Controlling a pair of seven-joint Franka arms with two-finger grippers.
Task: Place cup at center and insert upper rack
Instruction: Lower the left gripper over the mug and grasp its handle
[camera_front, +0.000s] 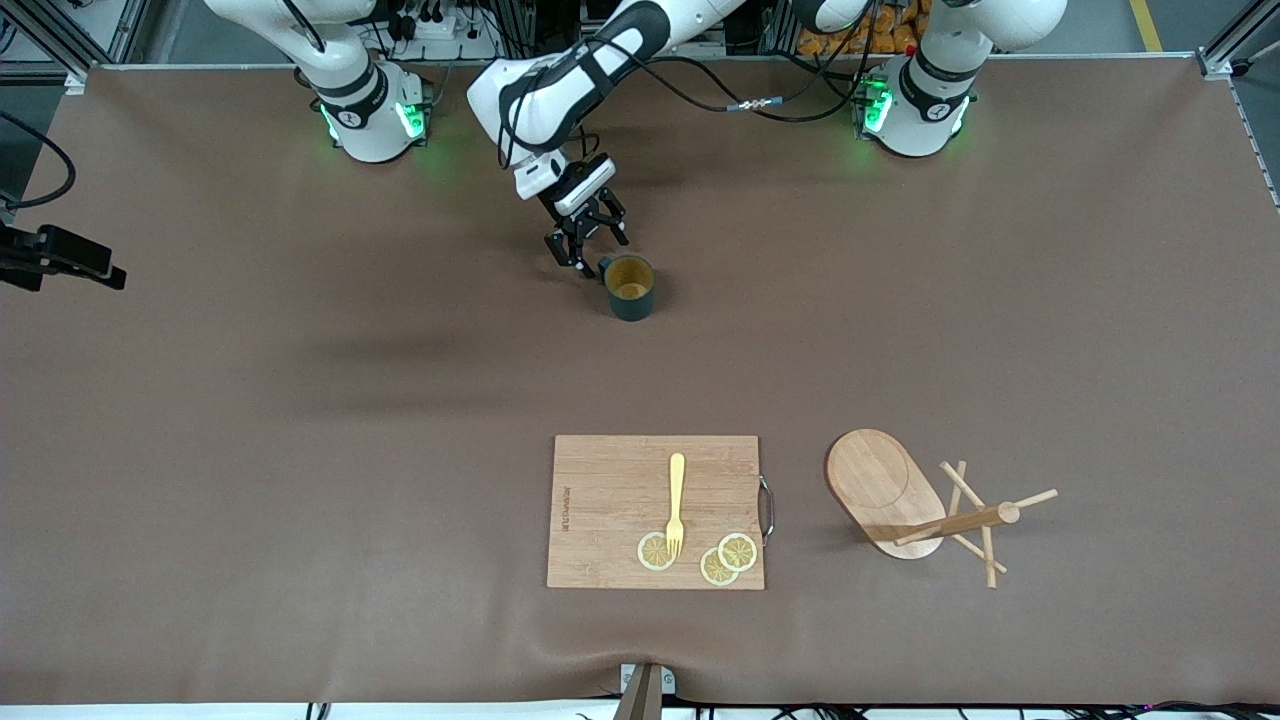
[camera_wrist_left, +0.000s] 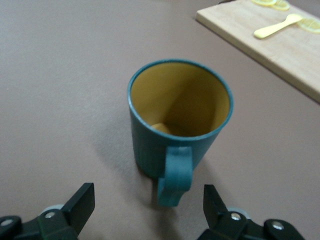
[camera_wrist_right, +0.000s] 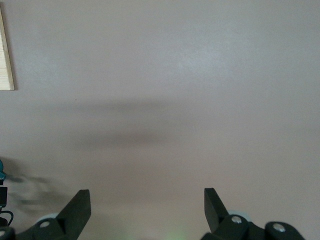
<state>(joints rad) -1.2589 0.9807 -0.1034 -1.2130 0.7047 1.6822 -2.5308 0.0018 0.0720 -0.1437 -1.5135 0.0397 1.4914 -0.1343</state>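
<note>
My left gripper (camera_front: 590, 248), fingers spread wide and holding nothing, hangs low just beside the cup (camera_front: 630, 287), on the side of its loop handle (camera_wrist_left: 175, 175); in the left wrist view that handle lies between my two fingertips (camera_wrist_left: 82, 202) without touching either. The cup, dark teal and smooth-sided with a yellowish-tan inside, stands upright on the brown table (camera_front: 250, 450), farther from the front camera than the cutting board (camera_front: 610, 490). That board carries a yellow fork (camera_front: 676, 500) and three lemon slices (camera_front: 728, 558). The mug tree (camera_front: 900, 495) lies tipped over beside the board, toward my left arm's end, its pegs (camera_front: 975, 520) splayed. My right gripper (camera_wrist_right: 147, 210) waits, fingers spread, over bare table.
</note>
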